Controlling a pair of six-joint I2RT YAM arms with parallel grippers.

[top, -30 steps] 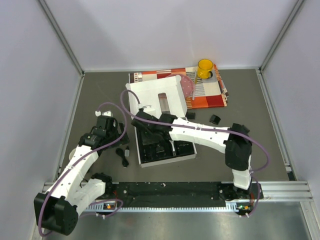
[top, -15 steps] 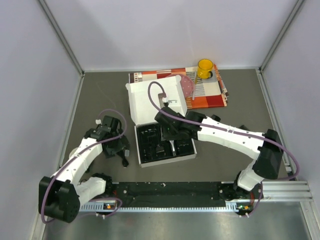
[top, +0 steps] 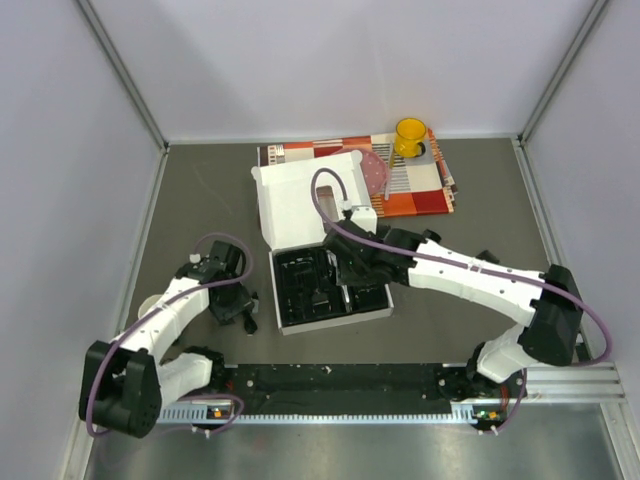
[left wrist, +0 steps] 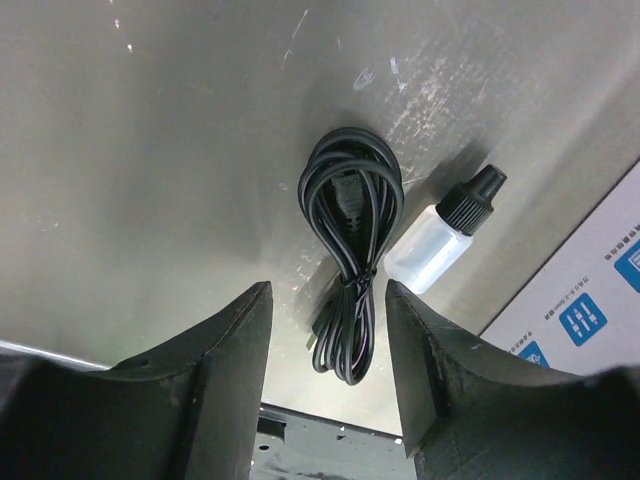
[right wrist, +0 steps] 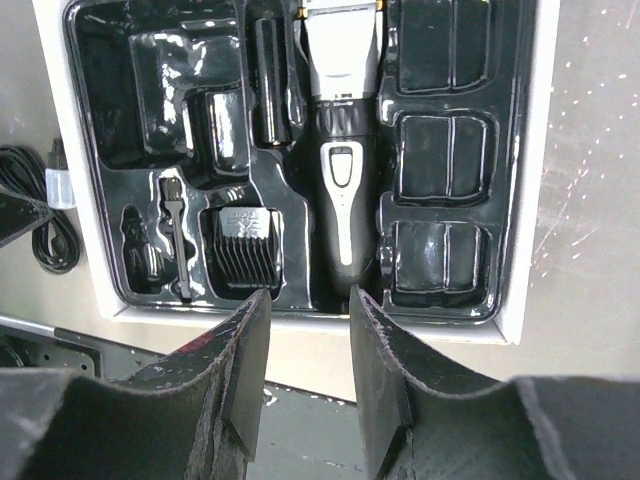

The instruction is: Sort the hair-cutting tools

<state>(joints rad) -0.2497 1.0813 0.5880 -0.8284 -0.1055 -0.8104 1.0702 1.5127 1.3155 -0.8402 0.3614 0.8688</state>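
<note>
Clipper (right wrist: 340,200), black and silver, is seated in the centre channel of the box's black moulded tray (right wrist: 450,150), blade end toward the box's open lid (top: 300,205). One black guard comb (right wrist: 242,250) sits in the slot just left of it, at the box's near edge. A thin black brush (right wrist: 178,245) lies further left in the tray.

Black cord (left wrist: 350,250), coiled and bundled, lies on the worktop (top: 200,180) just off the left side of the white cardboard box (right wrist: 522,200), not in it. A small clear bottle with a black cap (left wrist: 440,235) lies touching or just beside the cord, between the cord and the box.

Left tool (left wrist: 325,295): fingers apart, low over the cord, straddling the coil's near end. No clamp visible. Can't tell whether the pads touch it.

Right tool (right wrist: 310,300): fingers apart, nothing between them, hanging over the box's near edge in line with the clipper's handle end and the comb.

Behind the box: a patterned mat (top: 415,190) partly under the lid, with a yellow cup (top: 410,135) at its far corner, well apart from the tray.
</note>
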